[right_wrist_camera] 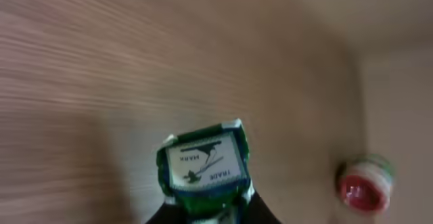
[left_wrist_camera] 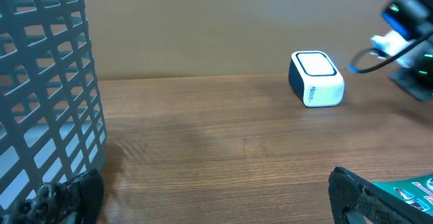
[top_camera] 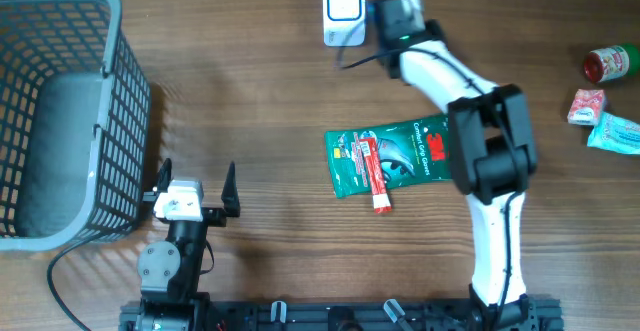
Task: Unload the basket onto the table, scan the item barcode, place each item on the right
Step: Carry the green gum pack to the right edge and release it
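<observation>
You are looking at a mock shop checkout laid out on a wood-grain table (top_camera: pixel 250 91). A grey plastic shopping basket (top_camera: pixel 60 111) stands at one side and a white barcode scanner (top_camera: pixel 344 11) at the far edge. Packaged goods lie about: a green 3M glove pack (top_camera: pixel 400 151), a slim red carton (top_camera: pixel 376 176), a small green box (right_wrist_camera: pixel 203 166) and a red-topped can (top_camera: pixel 610 64).

The wooden table (top_camera: pixel 260 121) carries a grey basket (top_camera: pixel 110 31) at upper left, a white scanner (top_camera: pixel 343 11) at top centre, a green packet (top_camera: pixel 405 151) mid-frame with a red tube (top_camera: pixel 375 176) overlapping it, and a jar (top_camera: pixel 610 63), pink packet (top_camera: pixel 587 105) and blue packet (top_camera: pixel 615 131) at far right.
</observation>
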`<state>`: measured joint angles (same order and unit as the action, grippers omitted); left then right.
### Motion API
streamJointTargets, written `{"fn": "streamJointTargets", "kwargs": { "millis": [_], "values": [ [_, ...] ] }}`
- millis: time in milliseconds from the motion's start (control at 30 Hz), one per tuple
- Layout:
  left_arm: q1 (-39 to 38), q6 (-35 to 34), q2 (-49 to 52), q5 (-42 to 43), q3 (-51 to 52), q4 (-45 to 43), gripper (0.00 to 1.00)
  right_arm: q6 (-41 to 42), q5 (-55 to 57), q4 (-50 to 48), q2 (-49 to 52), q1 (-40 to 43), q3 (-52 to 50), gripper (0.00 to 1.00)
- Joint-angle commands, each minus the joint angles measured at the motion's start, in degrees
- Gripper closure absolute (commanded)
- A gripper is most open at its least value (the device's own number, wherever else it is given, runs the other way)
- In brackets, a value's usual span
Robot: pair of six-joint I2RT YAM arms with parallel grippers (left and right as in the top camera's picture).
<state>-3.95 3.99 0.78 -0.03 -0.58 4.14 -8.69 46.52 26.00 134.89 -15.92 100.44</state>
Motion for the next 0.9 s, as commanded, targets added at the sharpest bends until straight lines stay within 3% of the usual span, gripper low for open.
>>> {"fn": "streamJointTargets", "kwargs": {
  "millis": [0,267,567,667,800,833,867],
  "values": [
    [0.22,-0.33,-0.5,0.87,0.26,0.15,0.0,11.89,-9.81,4.22,-2.25,7.34,0.31,0.96],
    [0.22,-0.33,-0.5,0.87,0.26,0.15,0.0,16.17,-17.49,7.65,-2.25,26.6,0.31,0.96],
    [0.22,-0.33,-0.5,0.87,0.26,0.15,0.0,16.22,-18.38,7.08,-2.25,39.78,0.39,0.92],
    [0.22,-0.33,-0.5,0.87,0.26,0.15,0.0,16.46,-19.54,8.28,-2.78,41.97,1.9,0.73],
    [0.22,-0.33,-0.5,0.87,0.26,0.15,0.0,20.79,-22.95,11.82,-5.97,41.81,4.39,0.18],
    [0.22,-0.33,-0.5,0.87,0.26,0.15,0.0,21.38,-26.62,12.48,-7.85,41.38,4.74,0.06],
    [0.22,-0.33,-0.5,0.87,0.26,0.15,0.0,21.33,-30.38,12.55,-9.57,40.89,4.74,0.0]
  ]
}}
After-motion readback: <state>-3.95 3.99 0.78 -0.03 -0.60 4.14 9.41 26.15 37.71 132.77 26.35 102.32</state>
